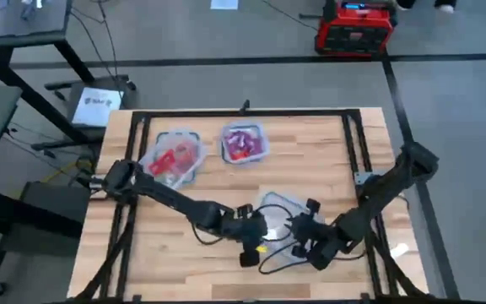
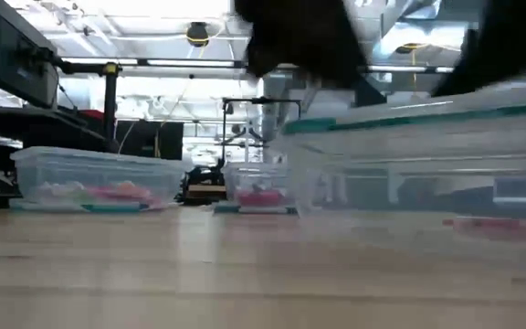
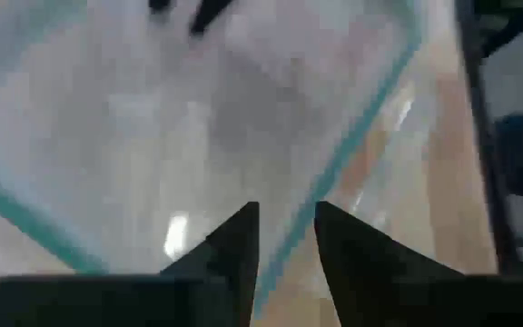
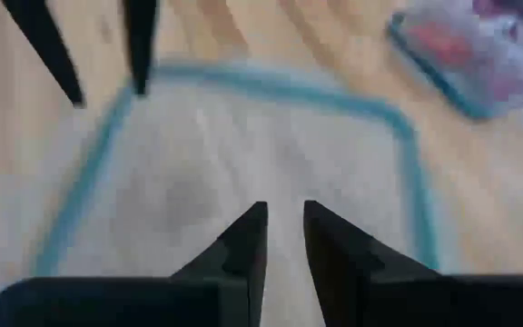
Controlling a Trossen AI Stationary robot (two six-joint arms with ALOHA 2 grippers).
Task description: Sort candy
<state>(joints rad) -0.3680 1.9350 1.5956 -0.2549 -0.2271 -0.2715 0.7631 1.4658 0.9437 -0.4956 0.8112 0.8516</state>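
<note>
An empty clear tub with a bluish rim (image 1: 281, 211) sits near the table's middle, and both grippers are at it. My left gripper (image 1: 261, 226) is above its rim near a corner. My right gripper (image 1: 304, 233) hovers over the tub's inside (image 4: 243, 154). Its fingers are drawn close together and nothing shows between them. Red and pink candy (image 1: 175, 157) lies in a tub at the far left. Purple candy (image 1: 243, 142) lies in the tub beside it. My left gripper (image 3: 286, 218) has the near tub's bluish rim (image 3: 334, 168) below its two fingers. The fingers slant down from the table's left side. Whether the tub is raised off the table does not show.
The two candy tubs (image 2: 89, 178) (image 2: 258, 187) stand toward the far edge, left of centre. Black rails (image 1: 361, 143) run along the table's sides. Bare wood (image 1: 175, 262) lies at the near left. A red box (image 1: 354, 25) stands on the floor beyond the table.
</note>
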